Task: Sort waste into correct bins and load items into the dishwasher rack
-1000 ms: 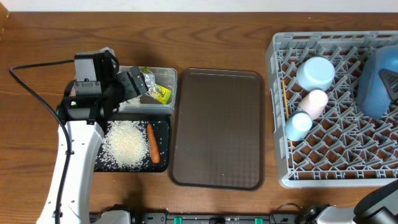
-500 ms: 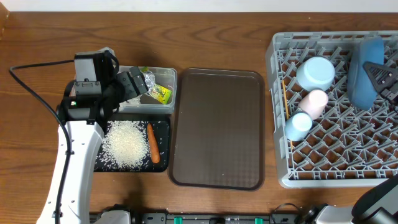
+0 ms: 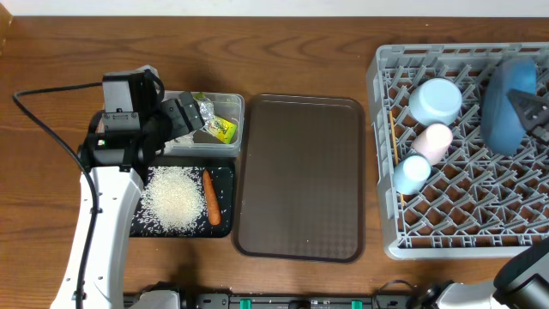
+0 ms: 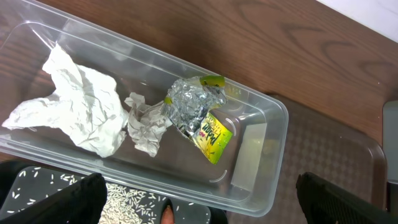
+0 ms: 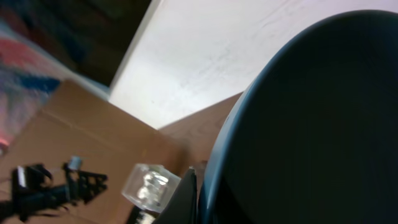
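Plate [image 3: 504,103]: dark blue, tilted on edge, pinched in my right claw [image 3: 527,110]; it fills most of my right wrist view.
Right claw: pressed together on the plate's rim, over the far right part of the rack [image 3: 463,215].
Rack: grey, below my right claw; whether the plate touches its pegs I cannot tell.
Bowl [image 3: 436,100], pink cup [image 3: 434,142], light blue cup [image 3: 412,172]: in the rack, left of my right claw.
Left claw [image 3: 190,118]: spread wide, holding nothing, above the clear tub [image 4: 273,155].
Clear tub: just below my left claw; it holds white napkins [image 4: 81,112], silver foil [image 4: 193,102] and a yellow-green wrapper [image 4: 211,134].
Black tray [image 3: 225,176]: on the near side of my left claw, beside the tub; rice [image 3: 176,197] and a carrot [image 3: 209,197] lie in it.
Brown tray [image 3: 300,176]: right of my left claw, on the desk [image 3: 300,60].
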`<state>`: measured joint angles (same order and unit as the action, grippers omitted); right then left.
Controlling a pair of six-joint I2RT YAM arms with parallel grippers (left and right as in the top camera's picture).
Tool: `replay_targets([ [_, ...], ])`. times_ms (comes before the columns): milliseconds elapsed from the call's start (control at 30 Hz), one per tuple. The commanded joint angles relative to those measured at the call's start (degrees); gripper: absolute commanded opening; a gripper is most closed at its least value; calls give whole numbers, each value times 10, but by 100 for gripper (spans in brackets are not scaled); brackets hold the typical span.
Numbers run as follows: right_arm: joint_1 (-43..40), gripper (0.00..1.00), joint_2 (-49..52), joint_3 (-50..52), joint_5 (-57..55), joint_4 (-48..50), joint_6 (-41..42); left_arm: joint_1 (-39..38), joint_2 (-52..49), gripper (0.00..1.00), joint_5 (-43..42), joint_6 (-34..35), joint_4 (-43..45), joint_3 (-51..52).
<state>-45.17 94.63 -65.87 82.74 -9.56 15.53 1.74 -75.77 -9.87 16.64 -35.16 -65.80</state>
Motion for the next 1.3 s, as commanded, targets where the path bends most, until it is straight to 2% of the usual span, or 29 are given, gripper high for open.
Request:
replay_targets([
  [0,-37,1,12,4,-15,-5,60,2,-2,100,9,-3,0,0],
  [167,-80,1,12,4,-15,-44,106,2,-2,100,9,-3,0,0],
  [333,-130,13,12,4,-23,-121,105,2,-2,100,9,-3,0,0],
  [567,-208,21,12,4,-126,-245,71,2,-2,100,9,-3,0,0],
  [700,-247,31,12,4,-191,-288,71,2,-2,100,9,-3,0,0],
  [800,-263,46,12,4,-196,-297,72,2,-2,100,9,-3,0,0],
  [1000,-272,56,12,4,-193,-340,73,2,-2,100,9,-3,0,0],
  [1267,-282,75,11,4,-178,-435,45,2,-2,100,9,-3,0,0],
])
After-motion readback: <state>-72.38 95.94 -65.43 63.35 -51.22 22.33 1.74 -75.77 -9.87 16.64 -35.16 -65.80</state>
